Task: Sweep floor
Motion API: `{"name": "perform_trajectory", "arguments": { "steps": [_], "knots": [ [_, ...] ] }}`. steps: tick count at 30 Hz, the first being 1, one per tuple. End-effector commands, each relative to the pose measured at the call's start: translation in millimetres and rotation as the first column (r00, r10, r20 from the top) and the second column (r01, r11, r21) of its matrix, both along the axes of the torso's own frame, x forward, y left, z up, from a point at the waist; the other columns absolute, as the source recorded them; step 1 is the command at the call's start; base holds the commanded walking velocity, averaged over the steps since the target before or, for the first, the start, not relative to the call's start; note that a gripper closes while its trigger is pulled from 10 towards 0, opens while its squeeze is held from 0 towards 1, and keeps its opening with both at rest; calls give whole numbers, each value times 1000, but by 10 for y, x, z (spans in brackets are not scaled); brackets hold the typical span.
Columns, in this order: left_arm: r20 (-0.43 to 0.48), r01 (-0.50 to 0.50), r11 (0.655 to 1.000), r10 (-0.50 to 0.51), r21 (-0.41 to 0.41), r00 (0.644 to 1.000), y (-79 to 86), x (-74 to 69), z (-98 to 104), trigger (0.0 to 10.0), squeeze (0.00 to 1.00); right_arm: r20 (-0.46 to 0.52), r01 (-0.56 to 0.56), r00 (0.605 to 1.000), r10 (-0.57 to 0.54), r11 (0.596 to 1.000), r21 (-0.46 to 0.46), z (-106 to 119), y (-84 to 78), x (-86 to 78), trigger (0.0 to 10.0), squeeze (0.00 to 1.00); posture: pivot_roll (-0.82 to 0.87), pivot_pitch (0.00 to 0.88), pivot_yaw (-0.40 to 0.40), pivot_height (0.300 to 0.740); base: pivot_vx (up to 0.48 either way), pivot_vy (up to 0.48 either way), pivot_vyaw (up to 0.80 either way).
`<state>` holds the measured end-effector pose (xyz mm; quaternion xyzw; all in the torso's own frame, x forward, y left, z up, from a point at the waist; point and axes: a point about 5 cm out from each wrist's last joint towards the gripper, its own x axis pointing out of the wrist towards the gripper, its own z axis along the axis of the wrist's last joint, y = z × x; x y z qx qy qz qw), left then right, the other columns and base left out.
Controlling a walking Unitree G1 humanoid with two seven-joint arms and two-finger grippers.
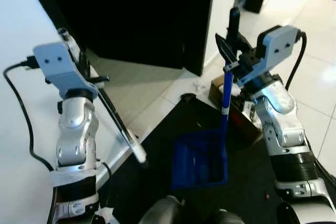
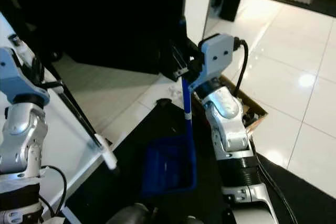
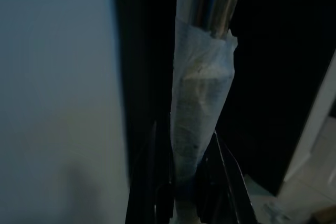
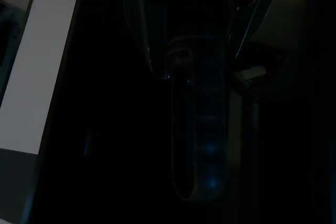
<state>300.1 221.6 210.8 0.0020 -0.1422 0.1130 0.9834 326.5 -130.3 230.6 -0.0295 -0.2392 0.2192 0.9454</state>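
My left gripper (image 1: 80,62) is shut on a thin metal broom pole (image 1: 113,113) that slants down from the wrist to a white-tipped end (image 1: 139,154) near the floor. In the left wrist view the pole's white tape wrap (image 3: 202,108) sits between the black fingers (image 3: 227,174). My right gripper (image 1: 232,52) is shut on the upright blue dustpan handle (image 1: 226,94), just under its black top grip (image 1: 233,20). The blue dustpan (image 1: 199,161) rests on the dark mat (image 1: 247,177) between my arms. The right wrist view is very dark, with the handle's grip (image 4: 202,129) faintly visible.
A white wall (image 1: 21,129) runs along my left. A black panel (image 1: 131,9) stands ahead. An open cardboard box (image 1: 239,116) sits behind the right arm. Small white scraps (image 1: 198,85) and a dark bit (image 1: 187,97) lie on the pale tiles (image 1: 157,90).
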Motion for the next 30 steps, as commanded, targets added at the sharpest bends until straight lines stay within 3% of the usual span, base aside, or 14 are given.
{"name": "perform_trajectory", "arguments": {
  "steps": [1,30],
  "knots": [
    [35,-8,1000,7,15,999,15,-24,66,10000,0,26,-3,1000,3,1000,-13,42,6,-13,10000,0,44,18,32,740,0,0,781],
    [26,-7,1000,6,16,1000,26,-21,54,10000,0,20,1,1000,-1,1000,-10,30,11,-11,10000,0,48,26,33,740,0,0,780]
  ]
}}
